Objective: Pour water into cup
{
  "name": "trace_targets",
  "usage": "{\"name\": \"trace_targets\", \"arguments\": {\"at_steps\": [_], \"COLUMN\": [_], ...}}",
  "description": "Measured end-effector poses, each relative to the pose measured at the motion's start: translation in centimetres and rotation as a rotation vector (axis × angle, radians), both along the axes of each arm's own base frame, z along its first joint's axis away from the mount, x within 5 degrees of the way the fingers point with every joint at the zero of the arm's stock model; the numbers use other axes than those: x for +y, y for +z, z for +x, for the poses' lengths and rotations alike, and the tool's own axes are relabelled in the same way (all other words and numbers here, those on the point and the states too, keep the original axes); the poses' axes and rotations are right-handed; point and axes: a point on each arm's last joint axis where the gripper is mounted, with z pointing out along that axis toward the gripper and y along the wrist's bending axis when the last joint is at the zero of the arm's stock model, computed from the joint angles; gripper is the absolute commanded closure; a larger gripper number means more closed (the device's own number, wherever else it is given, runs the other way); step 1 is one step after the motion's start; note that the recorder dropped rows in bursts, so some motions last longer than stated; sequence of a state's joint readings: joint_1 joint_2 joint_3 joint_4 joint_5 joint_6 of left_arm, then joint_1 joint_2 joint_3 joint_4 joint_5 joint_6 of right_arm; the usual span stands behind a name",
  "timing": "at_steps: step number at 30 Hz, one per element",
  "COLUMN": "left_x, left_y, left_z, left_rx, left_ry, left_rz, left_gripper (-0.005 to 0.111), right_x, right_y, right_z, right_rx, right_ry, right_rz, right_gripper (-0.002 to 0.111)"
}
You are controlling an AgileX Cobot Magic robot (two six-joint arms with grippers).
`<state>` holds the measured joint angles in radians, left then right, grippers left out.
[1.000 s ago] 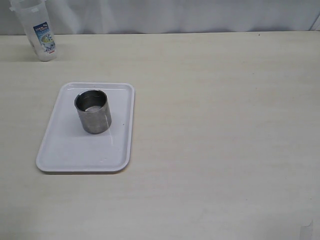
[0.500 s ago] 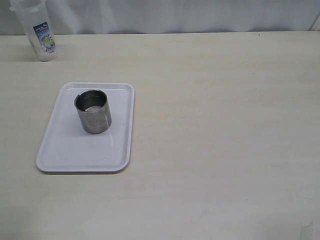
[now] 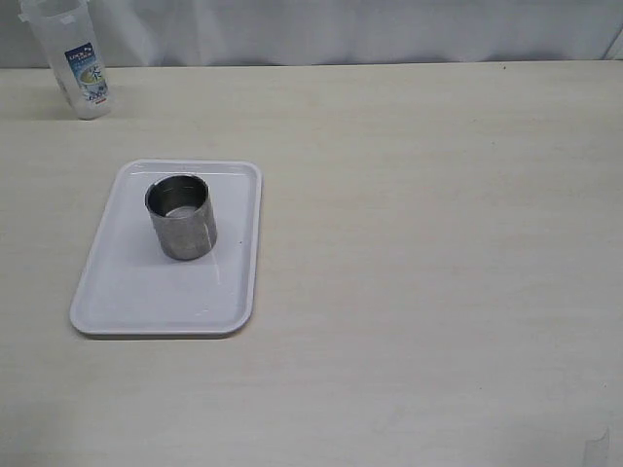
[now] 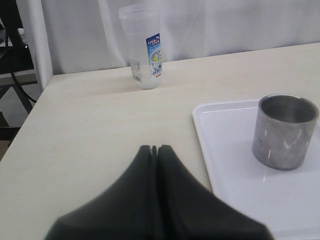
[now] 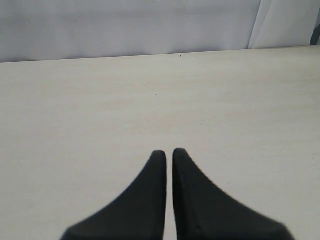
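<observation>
The grey steel cup (image 3: pixel 181 216) stands upright on a white tray (image 3: pixel 127 292) at the left of the table; the left wrist view shows the cup (image 4: pixel 284 131) on the tray (image 4: pixel 225 145) too. A clear plastic jug (image 3: pixel 76 58) with a blue label stands at the far left corner, also in the left wrist view (image 4: pixel 142 47). My left gripper (image 4: pixel 154 148) is shut and empty, short of the tray's corner. My right gripper (image 5: pixel 169 152) is shut with only a thin slit, over bare table. Neither gripper shows in the exterior view.
A white curtain hangs behind the table's far edge. In the left wrist view the table's side edge (image 4: pixel 30 112) drops off to a dark frame and cables (image 4: pixel 12 60). Bare cream tabletop (image 3: pixel 438 243) stretches right of the tray.
</observation>
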<state>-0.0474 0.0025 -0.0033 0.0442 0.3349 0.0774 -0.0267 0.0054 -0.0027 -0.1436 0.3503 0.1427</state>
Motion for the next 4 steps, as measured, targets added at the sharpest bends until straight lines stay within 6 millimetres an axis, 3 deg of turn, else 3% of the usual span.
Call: {"name": "trace_targets", "arguments": {"at_steps": [4], "left_x": [0.0], "left_y": [0.0], "left_z": [0.0], "left_rx": [0.0], "left_ry": [0.0], "left_rz": [0.0], "left_gripper": [0.107], "right_x": [0.0], "right_y": [0.0], "right_z": [0.0], "right_rx": [0.0], "right_ry": [0.0], "right_rz": [0.0], "right_gripper": [0.104]}}
